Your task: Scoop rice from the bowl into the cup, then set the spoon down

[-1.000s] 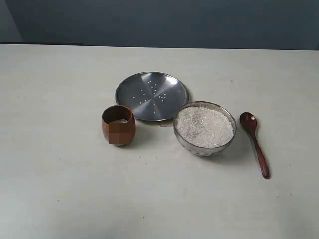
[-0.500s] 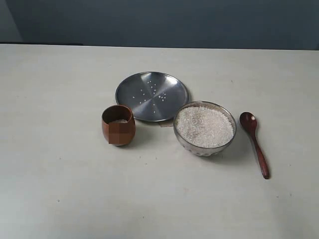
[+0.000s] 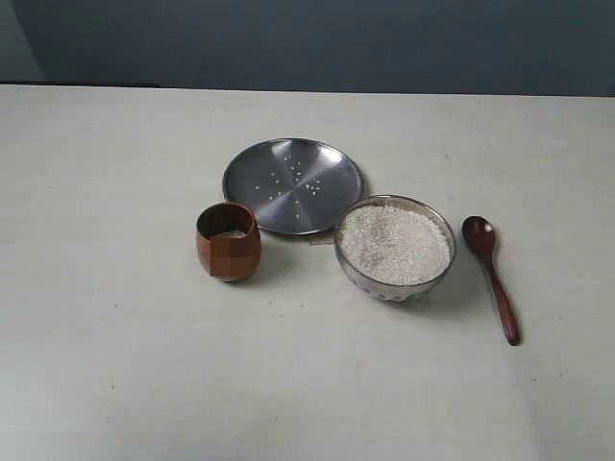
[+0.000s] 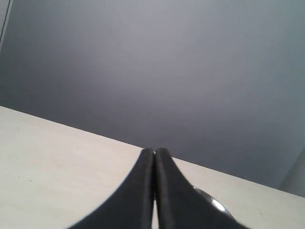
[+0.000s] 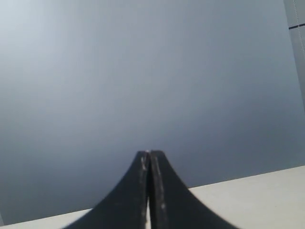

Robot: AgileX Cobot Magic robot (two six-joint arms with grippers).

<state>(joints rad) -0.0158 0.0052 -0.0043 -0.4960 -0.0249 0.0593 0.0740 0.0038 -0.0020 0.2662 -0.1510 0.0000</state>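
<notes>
In the exterior view the clear glass bowl [image 3: 395,249] stands right of centre, heaped with white rice [image 3: 394,242]. To its left is the reddish-brown wooden cup [image 3: 229,240], a little rice showing inside. The dark wooden spoon [image 3: 491,276] lies flat on the table right of the bowl, head toward the back. Neither arm appears in the exterior view. My left gripper [image 4: 154,151] is shut with nothing between its fingers, above the pale table. My right gripper [image 5: 148,152] is shut and empty too, facing the grey wall.
A flat round steel plate [image 3: 293,184] with a few stray grains lies behind the cup and bowl; a sliver of its rim [image 4: 214,202] shows past the left fingers. The pale table [image 3: 115,336] runs back to a dark grey wall.
</notes>
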